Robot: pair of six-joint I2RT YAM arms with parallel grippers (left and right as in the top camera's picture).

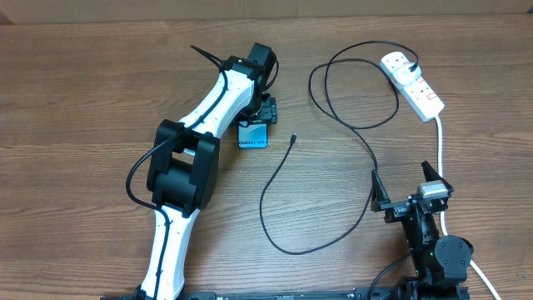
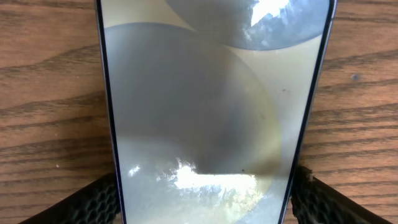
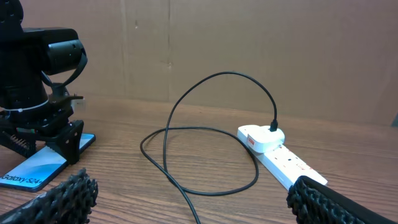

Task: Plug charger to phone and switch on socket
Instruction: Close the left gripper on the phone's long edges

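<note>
The phone [image 1: 253, 138] lies flat on the table, its blue screen reading "Galaxy S24". My left gripper [image 1: 263, 117] stands over its far end. In the left wrist view the phone [image 2: 211, 106] fills the gap between the fingers [image 2: 205, 190], and both pads are close to its edges. The charger [image 1: 276, 171] loops across the table. Its connector tip [image 1: 293, 138] lies free just right of the phone, and its plug [image 1: 414, 65] sits in the socket [image 1: 414, 85]. My right gripper [image 1: 401, 177] is open and empty at the front right, near the cable.
The socket's thick white cord [image 1: 440, 142] runs down the right side past my right arm. In the right wrist view the cable loop [image 3: 217, 193] lies ahead between the open fingers, with the socket [image 3: 280, 158] to the right and the phone [image 3: 34, 168] to the left.
</note>
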